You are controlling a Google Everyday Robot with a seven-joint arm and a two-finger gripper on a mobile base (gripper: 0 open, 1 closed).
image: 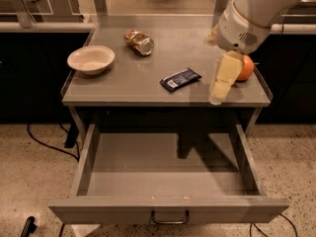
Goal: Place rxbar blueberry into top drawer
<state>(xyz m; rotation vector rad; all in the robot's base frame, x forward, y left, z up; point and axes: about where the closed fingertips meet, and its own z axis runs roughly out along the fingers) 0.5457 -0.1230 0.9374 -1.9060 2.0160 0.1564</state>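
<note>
while the bar [180,79] lies flat on the counter [123,85], right of centre and close to the near edge, none of the placing is done. the drawer [168,209] stands pulled out below, nothing in it, so by my judgement only the pick and the drop remain. my gripper [216,98] hangs tip-down just right of the bar, over the counter's near edge, holding nothing; open or closed, i cannot tell. an orange [245,68] sits just beside it on the right, so room there is tight. the bowl [91,59] and can [139,42] lie well apart, far left.
</note>
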